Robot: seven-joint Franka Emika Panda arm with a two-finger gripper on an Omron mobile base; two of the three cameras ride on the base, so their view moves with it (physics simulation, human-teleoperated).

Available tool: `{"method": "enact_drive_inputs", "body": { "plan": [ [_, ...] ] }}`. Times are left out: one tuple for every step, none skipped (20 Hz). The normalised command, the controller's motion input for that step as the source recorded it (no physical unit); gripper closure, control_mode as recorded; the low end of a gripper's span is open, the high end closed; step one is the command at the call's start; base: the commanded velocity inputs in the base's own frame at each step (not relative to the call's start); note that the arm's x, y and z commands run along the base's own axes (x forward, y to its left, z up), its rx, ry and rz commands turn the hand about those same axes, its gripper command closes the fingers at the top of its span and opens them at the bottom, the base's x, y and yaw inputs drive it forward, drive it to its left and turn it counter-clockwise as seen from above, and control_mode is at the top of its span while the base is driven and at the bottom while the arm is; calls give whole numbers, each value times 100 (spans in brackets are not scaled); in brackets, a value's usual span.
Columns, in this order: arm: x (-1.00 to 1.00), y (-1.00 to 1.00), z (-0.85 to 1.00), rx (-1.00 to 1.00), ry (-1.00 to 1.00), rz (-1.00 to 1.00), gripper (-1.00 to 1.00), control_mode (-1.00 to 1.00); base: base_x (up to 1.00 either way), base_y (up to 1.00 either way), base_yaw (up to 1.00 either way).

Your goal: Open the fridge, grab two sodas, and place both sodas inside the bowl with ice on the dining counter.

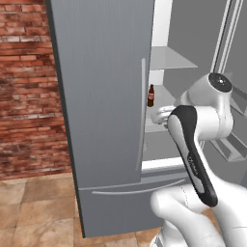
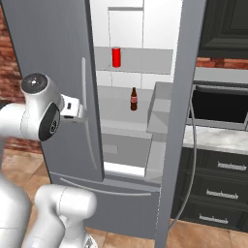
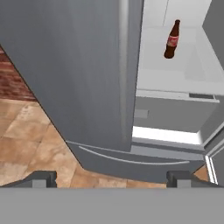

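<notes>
On the fridge (image 2: pixel 53 58) shelf, the small brown bottle (image 2: pixel 133 99) looks light, hard and slippery, so the wide-open, empty claw (image 3: pixel 113 178) should pinch its fat middle.

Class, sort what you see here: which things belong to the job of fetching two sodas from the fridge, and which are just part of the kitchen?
Part of the job:
fridge, right door open
red can on an upper shelf
brown bottle on the shelf below
gripper, open and empty

Just there:
brick wall
microwave
dark drawers
tiled floor
</notes>
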Motion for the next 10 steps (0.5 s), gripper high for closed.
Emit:
{"method": "enact_drive_inputs", "body": {
  "plan": [
    [54, 3, 9, 8, -4, 0, -100, -100, 0, 0, 0],
    [58, 1, 2, 5, 0, 0, -100, -100, 0, 0, 0],
    [59, 0, 0, 1, 0, -1, -100, -100, 0, 0, 0],
    [59, 4, 0, 0, 0, -3, -100, -100, 0, 0, 0],
    [57, 13, 0, 0, 0, -4, -100, -100, 0, 0, 0],
    [59, 13, 0, 0, 0, -5, -100, -100, 0, 0, 0],
    [56, 12, 0, 0, 0, -7, -100, -100, 0, 0, 0],
    [57, 0, 0, 0, 0, -9, -100, -100, 0, 0, 0],
    [59, 0, 1, 0, 0, -9, -100, -100, 0, 0, 0],
    [55, 4, 0, 0, 0, -9, -100, -100, 0, 0, 0]
  ]
}}
